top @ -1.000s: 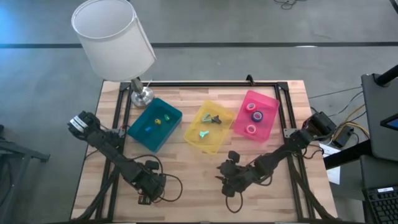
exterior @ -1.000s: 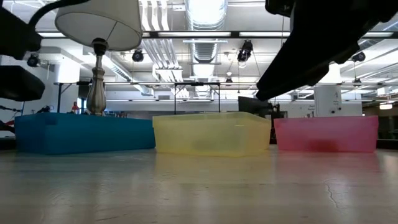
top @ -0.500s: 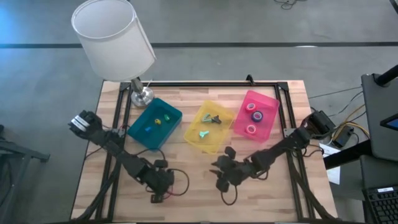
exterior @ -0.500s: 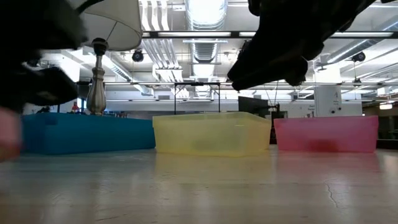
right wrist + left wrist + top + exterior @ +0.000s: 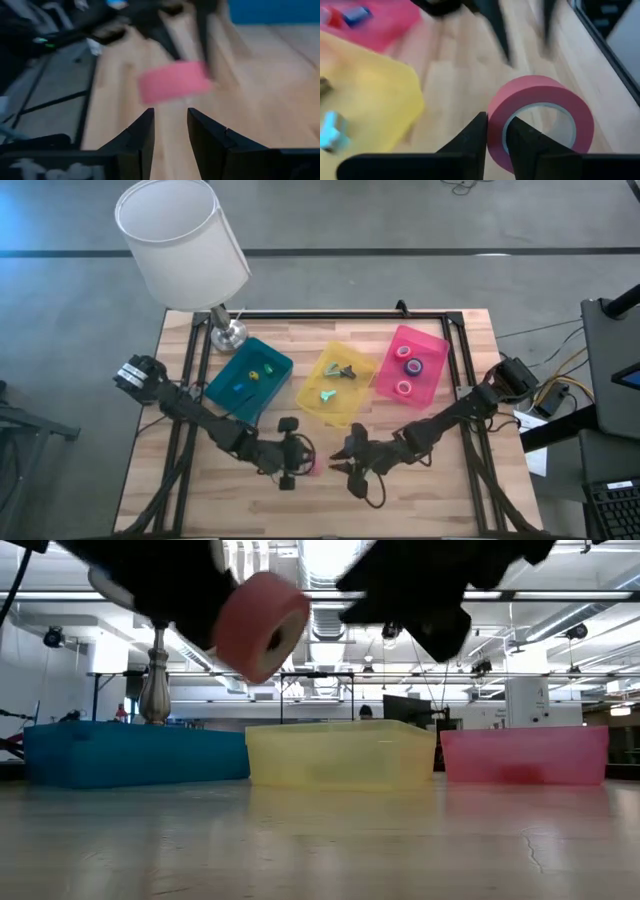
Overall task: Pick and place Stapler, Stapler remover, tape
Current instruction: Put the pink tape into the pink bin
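A salmon-pink tape roll point(image 5: 311, 467) is in my left gripper point(image 5: 297, 462), above the table's near middle; the low view shows the roll point(image 5: 262, 625) in the air. My right gripper point(image 5: 346, 463) stands open just to its right, facing the roll point(image 5: 172, 82) without touching it. Three bins sit across the far middle: blue point(image 5: 248, 378), yellow point(image 5: 335, 383) and pink point(image 5: 410, 365). The pink bin holds a blue-purple roll point(image 5: 415, 366), a red one point(image 5: 404, 351) and a pink one point(image 5: 404, 388). My left gripper pinches the roll's wall point(image 5: 496, 142) at its near side. One finger point(image 5: 520, 140) is inside the open centre and the other finger point(image 5: 477, 135) is outside. The fingers come slanting down from the table's left. The roll is lifted clear of the table and sits tilted.
A lamp with a white shade point(image 5: 182, 238) stands by its metal base point(image 5: 228, 335) at the far left corner, behind the blue bin. Small items lie in the blue and yellow bins. Bare wood point(image 5: 440, 490) stretches along the near edge. Cables and equipment lie beyond the table's right edge.
My left gripper has travelled along the near side toward the table's right, closing on the right gripper, and the pink roll has come with it, from the low view's left edge to high in that view. My right gripper has shifted a little toward the left.
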You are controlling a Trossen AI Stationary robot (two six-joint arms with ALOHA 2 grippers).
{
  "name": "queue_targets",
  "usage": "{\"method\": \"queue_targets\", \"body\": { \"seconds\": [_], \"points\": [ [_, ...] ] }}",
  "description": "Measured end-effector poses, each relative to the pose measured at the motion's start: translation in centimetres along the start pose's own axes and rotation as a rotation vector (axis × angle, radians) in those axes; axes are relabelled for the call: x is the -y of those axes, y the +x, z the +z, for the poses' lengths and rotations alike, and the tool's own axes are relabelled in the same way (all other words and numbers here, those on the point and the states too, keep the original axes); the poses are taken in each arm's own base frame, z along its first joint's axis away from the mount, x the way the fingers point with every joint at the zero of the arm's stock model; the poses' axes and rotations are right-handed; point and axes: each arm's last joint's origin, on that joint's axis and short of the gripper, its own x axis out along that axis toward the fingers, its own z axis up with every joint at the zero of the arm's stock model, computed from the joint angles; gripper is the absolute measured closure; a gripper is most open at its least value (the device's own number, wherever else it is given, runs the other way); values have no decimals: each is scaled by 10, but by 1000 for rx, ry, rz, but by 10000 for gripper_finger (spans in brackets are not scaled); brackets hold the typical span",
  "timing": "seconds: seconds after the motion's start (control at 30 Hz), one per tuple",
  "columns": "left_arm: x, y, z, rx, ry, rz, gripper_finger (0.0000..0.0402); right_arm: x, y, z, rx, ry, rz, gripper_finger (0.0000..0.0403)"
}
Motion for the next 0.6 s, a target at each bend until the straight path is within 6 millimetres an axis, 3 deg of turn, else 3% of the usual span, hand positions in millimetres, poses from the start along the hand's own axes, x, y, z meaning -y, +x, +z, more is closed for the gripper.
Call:
{"method": "queue_targets", "body": {
  "seconds": [0.2, 0.6],
  "points": [
    [-2, 1, 10, 98, 18, 24, 353, -7, -1, 7, 54, -80, 97, 279],
    [0, -1, 24, 223, -21, 9, 345, -11, -2, 13, 124, -102, 143, 225]
  ]
}}
